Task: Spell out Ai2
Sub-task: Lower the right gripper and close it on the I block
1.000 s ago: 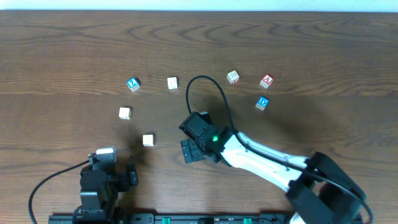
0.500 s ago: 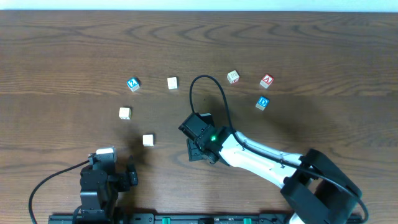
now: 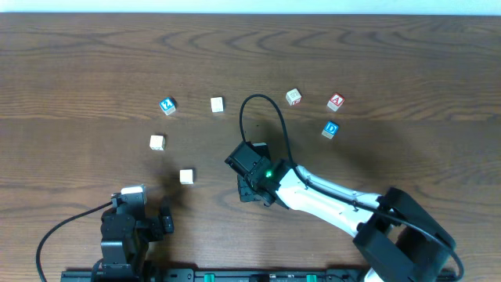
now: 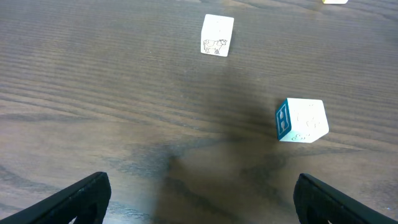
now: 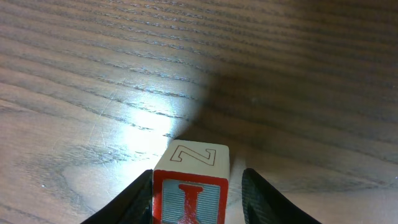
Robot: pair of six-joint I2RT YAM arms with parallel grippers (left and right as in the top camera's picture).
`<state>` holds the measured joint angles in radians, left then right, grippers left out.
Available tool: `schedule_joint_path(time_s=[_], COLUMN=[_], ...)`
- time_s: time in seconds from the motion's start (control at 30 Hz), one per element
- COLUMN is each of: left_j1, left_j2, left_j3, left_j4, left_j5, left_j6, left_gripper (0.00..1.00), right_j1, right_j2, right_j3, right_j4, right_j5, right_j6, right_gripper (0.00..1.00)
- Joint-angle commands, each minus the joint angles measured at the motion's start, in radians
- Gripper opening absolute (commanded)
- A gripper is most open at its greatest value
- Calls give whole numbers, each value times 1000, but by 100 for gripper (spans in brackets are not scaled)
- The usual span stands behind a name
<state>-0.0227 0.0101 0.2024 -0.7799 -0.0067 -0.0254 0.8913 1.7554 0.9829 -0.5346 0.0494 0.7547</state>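
Ai2 cubes, overhead: the A cube (image 3: 336,101) lies far right on the table (image 3: 78,63), just above the D cube (image 3: 331,130). The 2 cube (image 3: 167,106) is far left, well apart from it. Four pale cubes (image 3: 217,104) are scattered between. The I cube is hidden under the right gripper (image 3: 250,190) at mid-table. Against the earliest overhead frame, that gripper's jaws have drawn in from a wide spread and the wrist has shifted slightly. No loose cube has moved.

Left wrist: the left gripper (image 4: 202,193) is spread wide and empty, low over the table near a blue-sided cube (image 4: 301,120), with a cow cube (image 4: 217,35) beyond.

Right wrist: the I cube (image 5: 191,183) sits on the table between the fingers (image 5: 134,199), red letter facing the camera. One finger looks against it and a sliver seems to remain at the other. We cannot tell whether the pinch is made.

Judgement: wood, so light, stiff and not fragile, though the smooth faces may slip or twist. We would take opposite side faces squarely, centred.
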Motion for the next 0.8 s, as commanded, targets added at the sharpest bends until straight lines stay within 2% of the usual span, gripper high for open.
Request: schedule_joint_path(time_s=[0.0, 0.77], left_j1=[-3, -3], left_j2=[-6, -6], left_j3=[-23, -23], left_j4=[-33, -33], left_j5=[-7, -7], left_j6=[3, 3], left_gripper=[95, 95], right_j1=[-5, -5], right_j2=[-2, -2], right_j3=[16, 16], right_j4=[-1, -11], right_j5=[14, 29], right_j6=[8, 8], right_gripper=[44, 31])
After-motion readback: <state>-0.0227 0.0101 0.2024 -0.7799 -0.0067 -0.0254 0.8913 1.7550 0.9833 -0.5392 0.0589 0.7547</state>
